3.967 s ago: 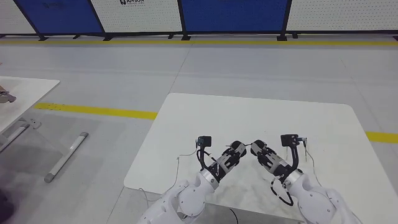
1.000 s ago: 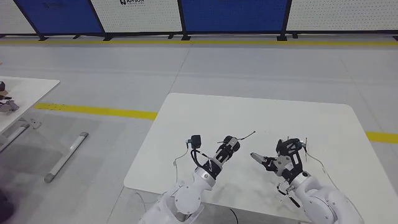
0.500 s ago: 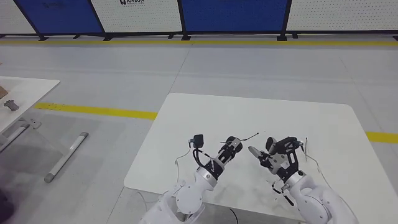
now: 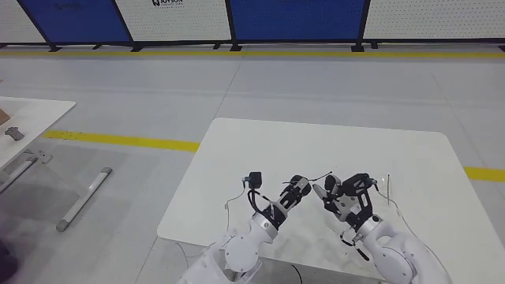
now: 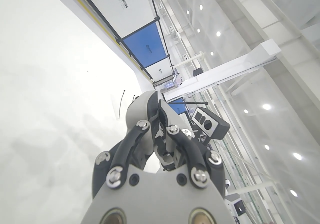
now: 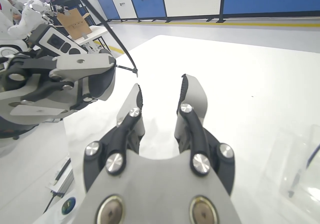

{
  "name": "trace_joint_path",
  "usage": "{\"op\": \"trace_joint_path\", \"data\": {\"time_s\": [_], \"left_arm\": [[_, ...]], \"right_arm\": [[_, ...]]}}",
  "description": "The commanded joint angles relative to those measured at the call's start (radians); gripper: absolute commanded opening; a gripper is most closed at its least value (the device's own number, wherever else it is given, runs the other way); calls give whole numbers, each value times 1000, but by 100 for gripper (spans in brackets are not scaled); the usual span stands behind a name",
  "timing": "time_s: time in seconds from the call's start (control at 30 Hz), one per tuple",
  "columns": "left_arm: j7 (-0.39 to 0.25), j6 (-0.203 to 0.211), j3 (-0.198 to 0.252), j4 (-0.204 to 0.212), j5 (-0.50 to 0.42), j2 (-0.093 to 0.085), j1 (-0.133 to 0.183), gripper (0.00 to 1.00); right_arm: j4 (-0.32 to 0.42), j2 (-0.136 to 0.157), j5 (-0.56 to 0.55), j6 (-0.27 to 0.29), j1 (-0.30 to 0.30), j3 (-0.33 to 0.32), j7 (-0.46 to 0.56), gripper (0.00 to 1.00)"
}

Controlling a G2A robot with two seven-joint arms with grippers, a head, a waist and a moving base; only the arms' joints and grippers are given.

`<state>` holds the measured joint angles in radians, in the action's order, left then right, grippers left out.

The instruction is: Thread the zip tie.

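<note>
Over table (image 4: 316,142) | L gripper (image 5: 157,105) pinching zip tie (image 6: 126,68) | R gripper (image 6: 161,82) agape, empty

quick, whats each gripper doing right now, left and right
Left gripper: fingers closed, holding the zip tie.
Right gripper: fingers open, holding nothing.

Near the front edge of the table (image 4: 316,138), the left gripper (image 4: 301,184) sits just left of the right gripper (image 4: 325,187) (not touching), the zip tie (image 6: 125,68) jutting from one toward the other.
</note>
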<state>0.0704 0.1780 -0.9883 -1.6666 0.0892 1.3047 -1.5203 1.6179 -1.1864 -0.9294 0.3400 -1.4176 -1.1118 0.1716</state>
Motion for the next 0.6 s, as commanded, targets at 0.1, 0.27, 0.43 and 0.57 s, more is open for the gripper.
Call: {"op": "trace_joint_path", "data": {"time_s": [0.1, 0.27, 0.43, 0.57], "left_arm": [[0, -3, 5, 5, 6, 1, 4, 0], [1, -9, 9, 7, 10, 2, 6, 0], [1, -11, 10, 7, 14, 3, 6, 0], [0, -12, 11, 7, 17, 3, 6, 0]], "right_arm": [[4, 5, -1, 0, 1, 5, -9, 29], [7, 11, 0, 0, 4, 14, -8, 31], [10, 17, 3, 0, 10, 28, -7, 32], [11, 22, 9, 0, 13, 35, -16, 31]]}}
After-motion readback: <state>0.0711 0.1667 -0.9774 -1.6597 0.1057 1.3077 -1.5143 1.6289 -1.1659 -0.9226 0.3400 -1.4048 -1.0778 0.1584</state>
